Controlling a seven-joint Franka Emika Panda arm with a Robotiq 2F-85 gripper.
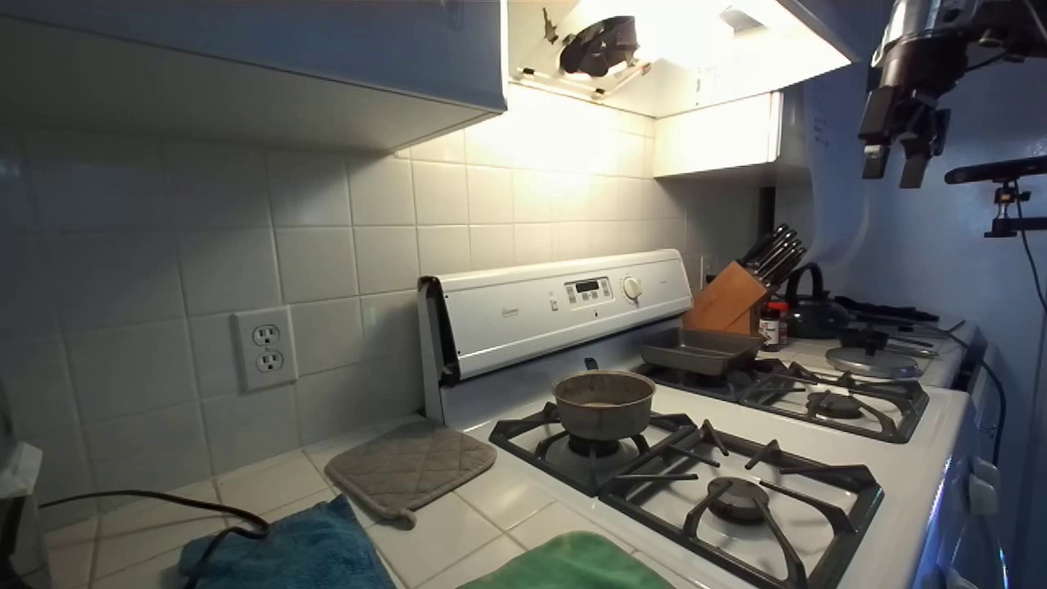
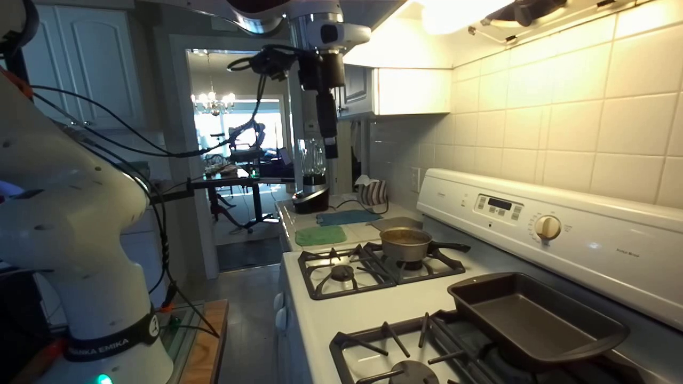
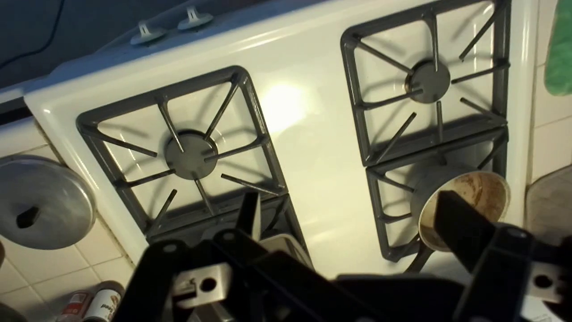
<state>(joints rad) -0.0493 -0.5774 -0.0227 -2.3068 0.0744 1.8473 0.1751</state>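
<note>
My gripper (image 3: 348, 199) stands open above the white stove, its two fingers far apart with nothing between them. In an exterior view the gripper (image 1: 893, 170) hangs high, fingertips down, well above the cooktop. A small worn saucepan (image 1: 604, 413) rests on a back burner, and its dark handle (image 2: 451, 246) points toward the control panel. In the wrist view the right finger covers part of the saucepan (image 3: 485, 192). A dark rectangular baking pan (image 2: 533, 314) sits on the other back burner; the gripper mostly hides it in the wrist view. Both front burners (image 3: 191, 154) carry bare grates.
A pot lid (image 3: 44, 201), spice jars (image 1: 770, 327), a knife block (image 1: 726, 303) and a black kettle (image 1: 818, 315) occupy one counter. On the opposite counter lie a grey pot holder (image 1: 413, 466), green cloth (image 2: 320, 236), blue towel (image 2: 349, 217) and blender (image 2: 312, 197). Cabinets (image 2: 413, 90) overhang.
</note>
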